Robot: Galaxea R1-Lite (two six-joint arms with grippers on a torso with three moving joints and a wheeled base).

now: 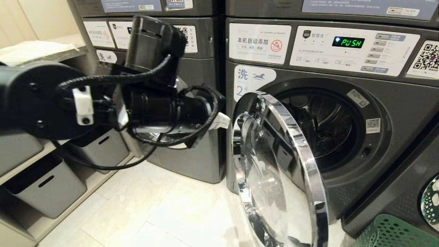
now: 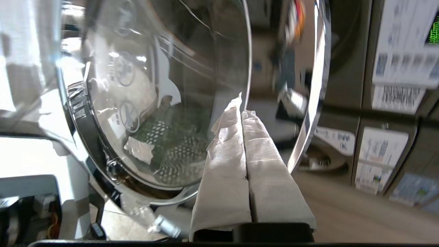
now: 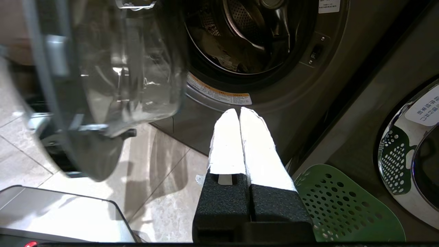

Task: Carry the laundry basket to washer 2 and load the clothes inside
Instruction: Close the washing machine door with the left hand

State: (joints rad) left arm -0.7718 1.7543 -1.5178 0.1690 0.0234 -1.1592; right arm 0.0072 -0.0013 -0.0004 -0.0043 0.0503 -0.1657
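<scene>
Washer 2 (image 1: 343, 113) stands with its chrome-rimmed glass door (image 1: 274, 171) swung wide open toward me, and the drum (image 3: 253, 31) is dark. What looks like crumpled cloth (image 3: 219, 55) lies low in the drum. The green perforated laundry basket (image 1: 387, 233) sits on the floor at the lower right, beside my right gripper (image 3: 239, 111). That gripper is shut and empty and points at the washer's base. My left gripper (image 2: 241, 111) is shut and empty, with its white-wrapped fingertips close to the door glass (image 2: 164, 103) and rim (image 2: 315, 85). Its tip (image 1: 221, 120) shows left of the door.
Grey storage bins (image 1: 48, 187) sit on low shelves at the left. A neighbouring washer (image 1: 199, 154) stands left of washer 2. Another machine's round door (image 3: 404, 154) is at the right, above the basket. Pale tiled floor (image 1: 154, 212) lies in front.
</scene>
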